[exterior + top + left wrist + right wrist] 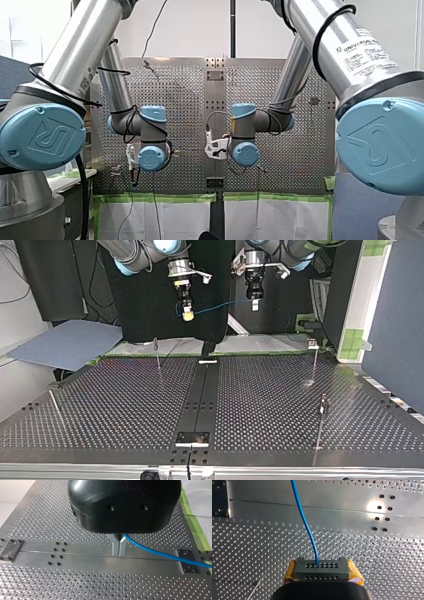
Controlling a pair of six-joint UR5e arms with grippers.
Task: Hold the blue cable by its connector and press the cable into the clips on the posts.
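The blue cable (305, 525), thin and glossy, hangs above the table (125, 400). Your right gripper (322, 571) clamps its dark, hole-dotted connector (321, 566) at one end; your left gripper (119, 551) pinches the cable further along.

On my left arm (80, 40) and my right arm (367, 57), silver tubes and light-blue, logo-embossed joint caps (42, 137) are shown, looped with black cables (316, 50). A rounded black casing and metal fingers (115, 546) are seen on my left gripper (119, 552); yellow pads (355, 572) are fitted to my right gripper (322, 571).
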